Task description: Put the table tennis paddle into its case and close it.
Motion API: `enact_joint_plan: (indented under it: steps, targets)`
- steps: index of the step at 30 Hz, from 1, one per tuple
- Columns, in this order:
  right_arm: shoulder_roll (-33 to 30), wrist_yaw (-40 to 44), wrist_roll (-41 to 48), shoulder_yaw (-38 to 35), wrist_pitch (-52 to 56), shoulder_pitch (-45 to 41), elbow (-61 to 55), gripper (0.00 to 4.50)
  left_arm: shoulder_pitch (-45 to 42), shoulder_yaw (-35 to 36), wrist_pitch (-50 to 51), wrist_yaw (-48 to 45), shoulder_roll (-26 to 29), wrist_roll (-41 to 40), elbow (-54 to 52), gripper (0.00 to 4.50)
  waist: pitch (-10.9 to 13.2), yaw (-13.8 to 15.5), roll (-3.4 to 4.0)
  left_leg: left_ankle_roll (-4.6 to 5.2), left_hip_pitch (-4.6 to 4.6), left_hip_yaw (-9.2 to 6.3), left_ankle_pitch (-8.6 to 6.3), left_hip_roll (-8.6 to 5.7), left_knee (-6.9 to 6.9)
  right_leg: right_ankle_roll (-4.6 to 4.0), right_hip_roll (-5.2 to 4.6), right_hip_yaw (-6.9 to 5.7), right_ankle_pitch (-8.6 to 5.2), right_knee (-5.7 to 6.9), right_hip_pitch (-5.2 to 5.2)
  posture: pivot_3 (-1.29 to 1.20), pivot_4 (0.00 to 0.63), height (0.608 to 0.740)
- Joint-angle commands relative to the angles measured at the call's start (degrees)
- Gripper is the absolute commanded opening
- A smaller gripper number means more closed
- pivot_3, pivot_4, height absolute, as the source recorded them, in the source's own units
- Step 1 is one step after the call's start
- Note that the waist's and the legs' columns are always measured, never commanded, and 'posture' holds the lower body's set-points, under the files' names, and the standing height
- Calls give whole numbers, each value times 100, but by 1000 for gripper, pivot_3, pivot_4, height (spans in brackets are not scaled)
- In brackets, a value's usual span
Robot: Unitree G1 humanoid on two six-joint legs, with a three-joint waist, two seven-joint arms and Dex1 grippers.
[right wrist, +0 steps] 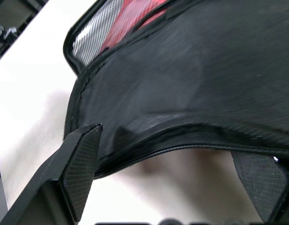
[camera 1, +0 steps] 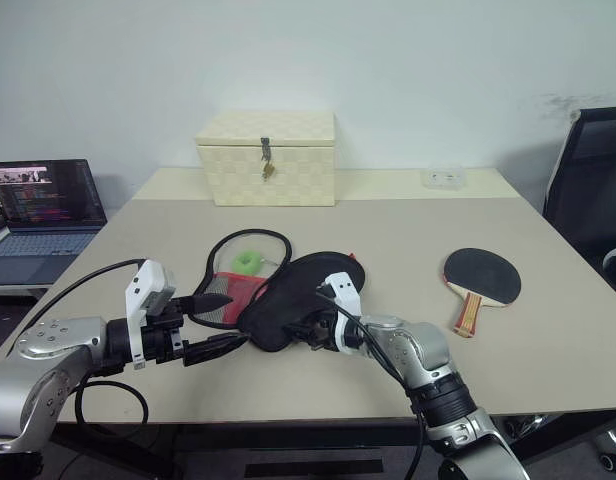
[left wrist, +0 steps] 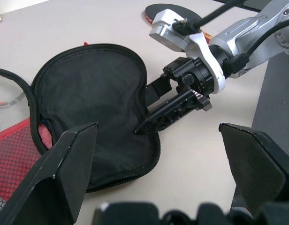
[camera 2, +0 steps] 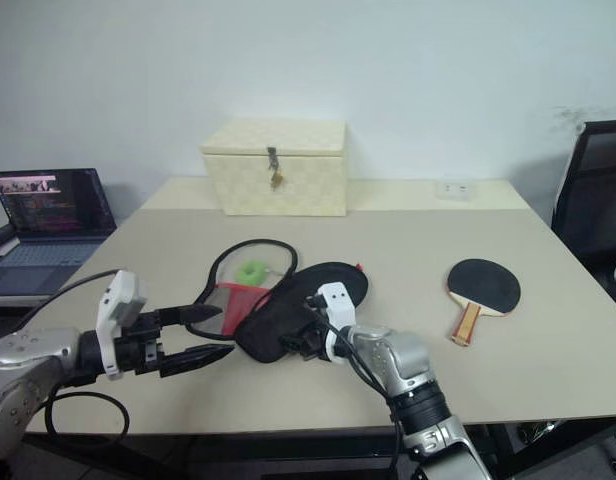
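At the far left, off the table's edge, an open laptop [camera 1: 43, 215] sits on a lower surface with its screen lit. Next along, the left gripper [camera 1: 216, 322] hangs just above the near part of the beige table [camera 1: 408, 240], its two black fingers spread wide with nothing between them, tips pointing toward the case. The case [camera 1: 288, 295] lies near the middle of the table, unzipped and folded open: the half nearer the left gripper shows red mesh lining inside a black zipper loop, with a green ring [camera 1: 249, 263] resting in that loop, while the other half lies with its black fabric inner face up. The right gripper [left wrist: 156, 105] is at the near edge of that black half; its fingers are parted and hold nothing, one finger sitting over the fabric flap and the other just beside its rim, and the right wrist view shows the flap's bound edge running between the two finger pads [right wrist: 81, 166]. Behind the case, toward the wall, a cream woven box [camera 1: 268, 157] with a metal latch stands shut. To the right, well apart from the case, the table tennis paddle [camera 1: 480, 280] lies flat on the table, black face up, wooden handle pointing toward the near edge. A black chair [camera 1: 593, 190] stands at the far right.
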Motion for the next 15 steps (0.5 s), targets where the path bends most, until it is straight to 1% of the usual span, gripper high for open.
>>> enact_joint_plan:
  steps: [1,2,6,9,13,15]
  targets:
    - [112,-16,167,-190,85,-118,-187,4108,-10,133,-83,28,6,-28,-134,4500,0,-3,0,0,0,0,0,0,0,0,0,0,0,0,-1,0,150,740]
    - [107,3,198,-208,140,-102,-232,3932,-14,115,-103,33,-9,-14,-127,4500,0,-4,0,0,0,-1,0,1,-1,-1,0,0,0,0,-1,0,150,740]
    - [120,2,343,-314,357,-51,-392,2598,-68,38,-177,29,-67,37,-78,4500,0,-6,0,0,0,-1,0,1,-2,-3,0,0,-1,2,-2,0,150,740]
    - [163,-43,420,-434,449,-32,-438,1451,-136,-19,-214,27,-106,65,-39,4500,0,-6,1,0,0,-2,0,1,-3,-3,0,0,-2,1,-2,0,150,740]
    - [236,-172,505,-633,471,-36,-398,73,-210,-72,-275,-1,-130,106,41,4500,0,-6,1,0,0,-1,0,1,-3,-3,0,-1,-2,1,-2,0,150,740]
    - [213,-202,533,-734,471,-78,-361,29,-247,-97,-305,-12,-138,123,75,4500,0,-6,1,0,0,-1,0,1,-3,-3,0,-1,-2,1,-2,0,150,740]
